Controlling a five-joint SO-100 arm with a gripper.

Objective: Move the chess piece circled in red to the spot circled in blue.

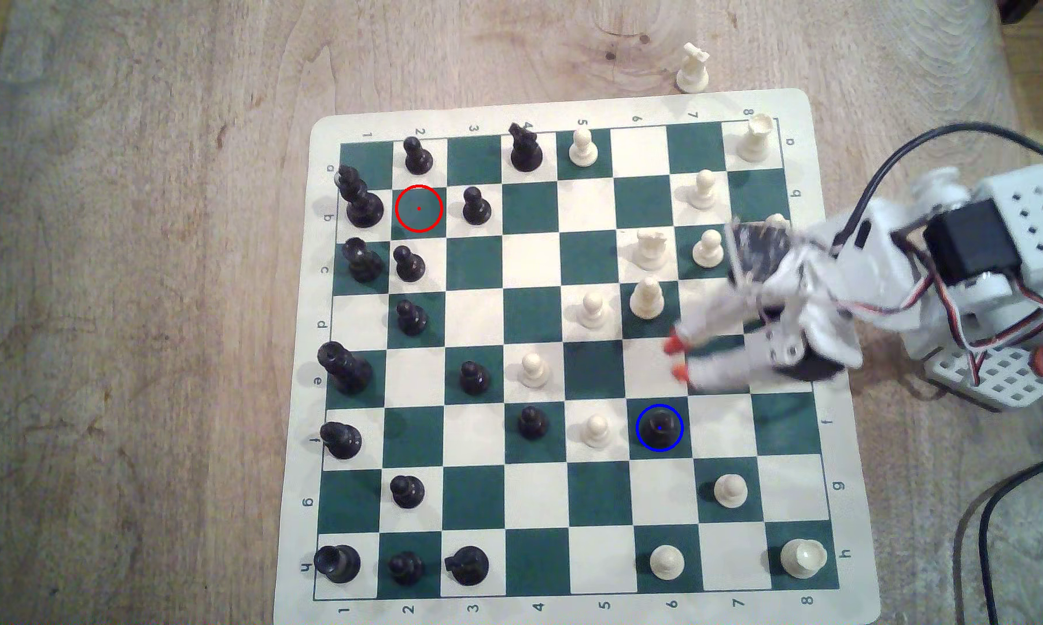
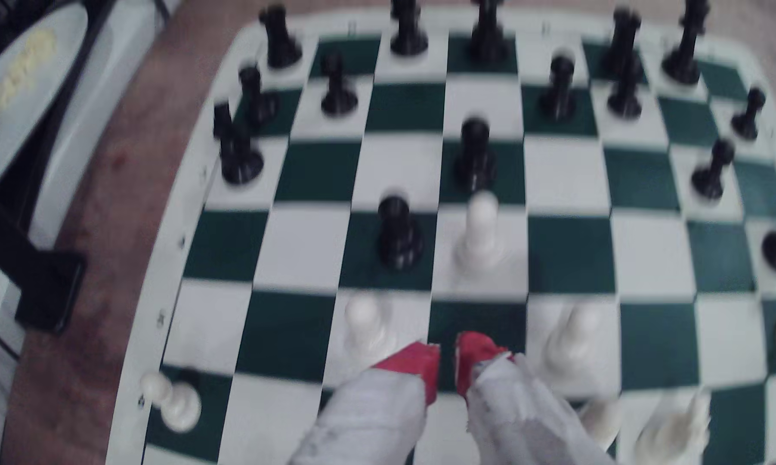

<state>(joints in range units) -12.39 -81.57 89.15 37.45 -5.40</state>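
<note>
The chess piece circled in red, a glossy black piece (image 1: 659, 425) with a wide round base, stands upright inside the blue ring on the spot circled in blue (image 1: 644, 411), a dark green square. The red ring (image 1: 419, 208) encloses an empty green square far off at the exterior view's left. My gripper (image 1: 677, 359) hovers about one square above the black piece in the exterior view, apart from it. Its red fingertips (image 2: 415, 363) stand a little apart, and my gripper (image 2: 447, 366) holds nothing.
The green-and-white board (image 1: 723, 420) lies on a wooden table. Black pieces crowd the exterior view's left. White pawns (image 1: 596, 429) (image 1: 593, 308) and a taller white piece (image 1: 647, 297) stand near the gripper. A white knight (image 1: 693, 67) sits off the board. Cables (image 1: 999, 517) trail at the right.
</note>
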